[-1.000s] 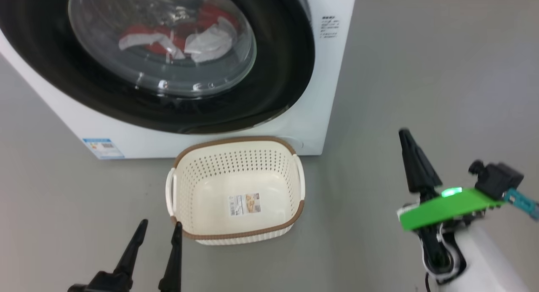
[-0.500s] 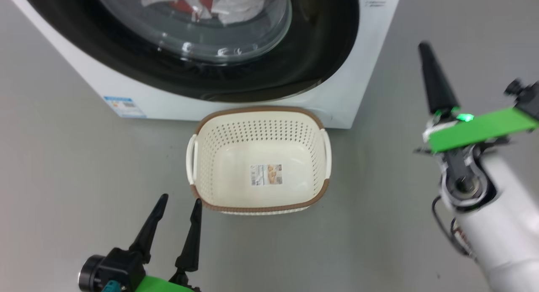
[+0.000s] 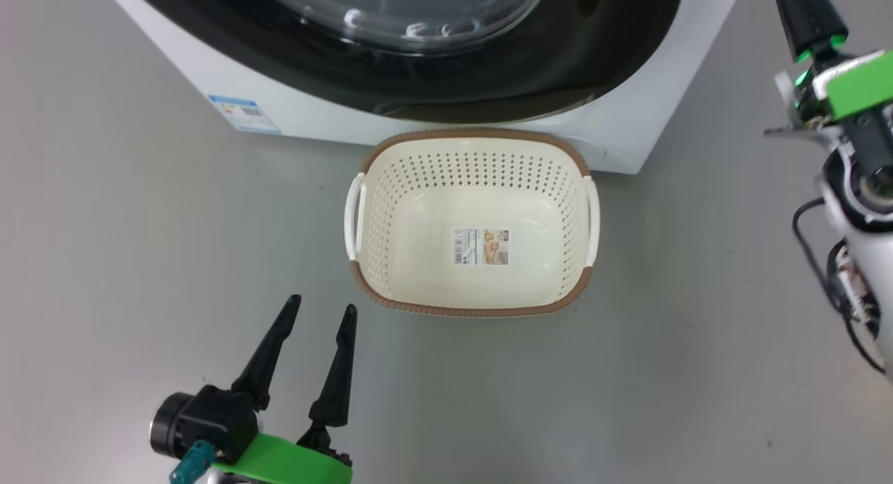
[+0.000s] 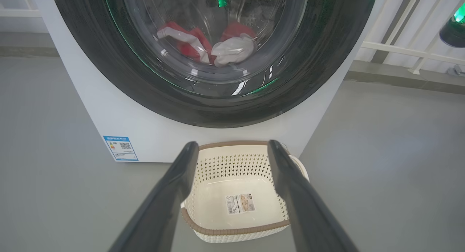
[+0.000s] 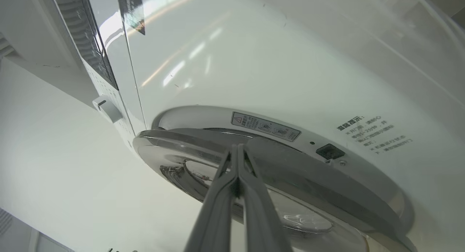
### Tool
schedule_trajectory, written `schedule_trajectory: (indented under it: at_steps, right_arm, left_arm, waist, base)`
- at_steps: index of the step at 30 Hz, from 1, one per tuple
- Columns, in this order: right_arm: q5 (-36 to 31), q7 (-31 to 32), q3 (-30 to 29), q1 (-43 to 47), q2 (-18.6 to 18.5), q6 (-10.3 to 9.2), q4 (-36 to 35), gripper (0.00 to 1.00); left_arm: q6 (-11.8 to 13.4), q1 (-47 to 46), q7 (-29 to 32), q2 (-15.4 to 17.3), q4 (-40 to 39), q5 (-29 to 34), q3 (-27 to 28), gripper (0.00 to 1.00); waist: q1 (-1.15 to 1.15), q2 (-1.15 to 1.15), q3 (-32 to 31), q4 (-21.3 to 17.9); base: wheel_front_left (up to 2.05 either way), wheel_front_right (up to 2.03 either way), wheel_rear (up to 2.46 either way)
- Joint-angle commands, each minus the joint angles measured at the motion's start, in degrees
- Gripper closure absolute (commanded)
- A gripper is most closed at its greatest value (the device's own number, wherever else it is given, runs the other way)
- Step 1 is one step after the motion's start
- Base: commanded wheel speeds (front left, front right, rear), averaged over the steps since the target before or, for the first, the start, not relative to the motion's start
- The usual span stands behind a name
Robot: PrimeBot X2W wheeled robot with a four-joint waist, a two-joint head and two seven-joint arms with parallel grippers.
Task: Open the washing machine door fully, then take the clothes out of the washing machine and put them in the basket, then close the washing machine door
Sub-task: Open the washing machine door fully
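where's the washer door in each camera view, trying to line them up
head view: door along the top edge, black rim above the basket.
left wrist view: door upper middle, red clothes behind its glass.
right wrist view: door lower middle, edge-on, beyond the right hand.
shared landmark: the washer, its white body.

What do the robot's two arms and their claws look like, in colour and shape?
The left claw and the right claw each have two long, dark, tapering fingers. Behind them sits a bright green plate; the left one carries a teal connector. The right forearm is white, with thin black cables.
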Motion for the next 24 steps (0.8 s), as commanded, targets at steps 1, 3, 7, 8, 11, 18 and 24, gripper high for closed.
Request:
schedule_trajectory:
  at_steps: [1, 3, 7, 8, 11, 18, 24]
  right_arm:
    - [1.25, 1.42, 0.12, -1.14, -0.20, -0.04, -0.93, 1.00]
    - [2.12, 4.01, -0.10, -2.53, -0.87, -0.04, -0.29, 1.00]
    - [3.98, 9.08, -0.74, -4.97, -1.69, -0.04, 1.35, 1.00]
    - [4.17, 9.90, -1.04, -5.68, -1.87, -0.04, 1.79, 1.00]
    - [5.18, 12.32, -2.10, -7.68, -2.02, -0.04, 3.50, 1.00]
    - [9.31, 20.50, -3.99, -11.89, -1.64, -0.04, 8.30, 1.00]
    - [9.57, 25.34, -4.07, -14.77, -1.94, -0.04, 11.06, 1.00]
  left_arm:
    - [0.38, -1.15, -0.69, 0.63, -1.04, -0.56, 1.41, 0.00]
    - [0.45, -1.53, -0.69, 0.63, -1.05, -0.70, 1.01, 0.00]
    - [0.65, -2.37, -0.69, 0.63, -1.18, -1.02, 0.15, 0.00]
    - [0.72, -2.55, -0.69, 0.63, -1.21, -1.14, -0.01, 0.00]
    - [0.92, -3.02, -0.69, 0.63, -1.28, -1.48, -0.52, 0.00]
    - [1.36, -4.10, -0.69, 0.63, -1.27, -2.49, -1.97, 0.00]
    - [1.77, -4.74, -0.69, 0.63, -1.21, -3.34, -2.90, 0.00]
  waist:
    - [0.00, 0.00, 1.21, 1.16]
    - [0.00, 0.00, 1.78, 1.58]
    - [0.00, 0.00, 2.98, 2.42]
    - [0.00, 0.00, 3.28, 2.58]
    - [0.00, 0.00, 4.10, 3.04]
    - [0.00, 0.00, 5.65, 4.30]
    - [0.00, 0.00, 6.00, 5.08]
  base:
    - [0.00, 0.00, 0.00]
    - [0.00, 0.00, 0.00]
    - [0.00, 0.00, 0.00]
    - [0.00, 0.00, 0.00]
    - [0.00, 0.00, 0.00]
    - [0.00, 0.00, 0.00]
    - [0.00, 0.00, 0.00]
